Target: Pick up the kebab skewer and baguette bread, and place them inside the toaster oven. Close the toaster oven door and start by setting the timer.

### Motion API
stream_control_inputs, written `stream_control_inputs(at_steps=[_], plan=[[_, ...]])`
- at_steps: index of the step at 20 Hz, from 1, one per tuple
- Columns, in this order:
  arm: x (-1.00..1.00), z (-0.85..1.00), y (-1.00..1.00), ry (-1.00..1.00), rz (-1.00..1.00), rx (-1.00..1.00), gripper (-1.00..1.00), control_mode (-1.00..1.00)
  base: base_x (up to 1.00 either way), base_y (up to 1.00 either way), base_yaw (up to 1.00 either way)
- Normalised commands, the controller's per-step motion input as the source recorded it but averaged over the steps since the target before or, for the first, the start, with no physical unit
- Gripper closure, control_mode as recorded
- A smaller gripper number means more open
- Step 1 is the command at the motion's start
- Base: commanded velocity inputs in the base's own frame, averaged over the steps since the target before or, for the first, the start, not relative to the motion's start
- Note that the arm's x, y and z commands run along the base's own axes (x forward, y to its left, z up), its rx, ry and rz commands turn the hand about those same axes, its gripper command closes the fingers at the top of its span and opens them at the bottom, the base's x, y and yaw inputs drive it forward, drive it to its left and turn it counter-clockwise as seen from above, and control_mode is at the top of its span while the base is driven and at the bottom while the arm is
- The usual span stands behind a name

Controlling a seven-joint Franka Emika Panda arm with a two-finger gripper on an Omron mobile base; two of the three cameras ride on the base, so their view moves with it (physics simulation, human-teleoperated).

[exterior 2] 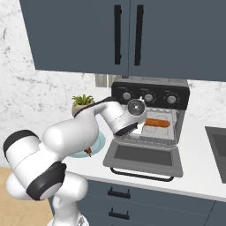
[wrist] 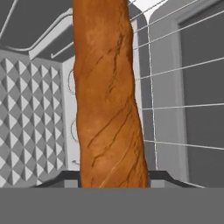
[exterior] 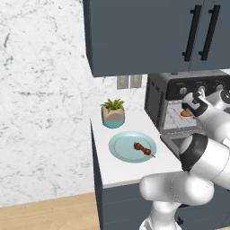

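The end effector [exterior 2: 142, 126] at the tip of the white arm reaches into the open mouth of the boxy dark grey toaster oven [exterior 2: 150, 93]. Its jaws stand partly closed on the slim orange-brown baguette bread [wrist: 109, 96], gripping it. In the hand view the loaf runs lengthwise from the bottom to the top, a rough crust scored with thin slanting cracks, and the fingertips show on either side of its lower end. In the right base view the baguette [exterior 2: 157, 123] lies lengthwise across the oven cavity over the thin wire rack [exterior 2: 152, 132], its rounded far end toward the right wall; whether it touches the rack I cannot tell.

The toaster oven door [exterior 2: 143, 158], a dark grey panel with a glass window and a black bar handle, hangs dropped flat toward the front of the counter. Above the cavity runs a black control strip with three round knobs [exterior 2: 149, 97]. The oven's inner wall carries a pattern of small raised pyramids in the hand view, beside straight pale rack wires.

The kebab skewer [exterior: 143, 149], a short thin stick threaded with dark red-brown chunks, lies on the round pale blue plate [exterior: 120, 148] on the white counter [exterior: 117, 173], well left of the oven. A small potted green plant [exterior: 113, 113] stands behind the plate. Dark blue cabinets [exterior: 143, 36] with vertical black handles hang overhead.
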Motion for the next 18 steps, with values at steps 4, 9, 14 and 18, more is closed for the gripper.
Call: stream_control_inputs(at_steps=[4,9,14,18], plan=[[0.11,0.0,0.0,0.0,0.0,0.0,1.0,-1.0,0.0,0.0,0.0],[0.02,0.0,0.0,0.0,0.0,0.0,1.0,-1.0,0.0,0.0,0.0],[0.0,0.0,0.0,0.0,0.0,0.0,1.0,-1.0,0.0,0.0,0.0],[0.0,0.0,0.0,0.0,0.0,0.0,-1.0,-1.0,0.0,0.0,0.0]])
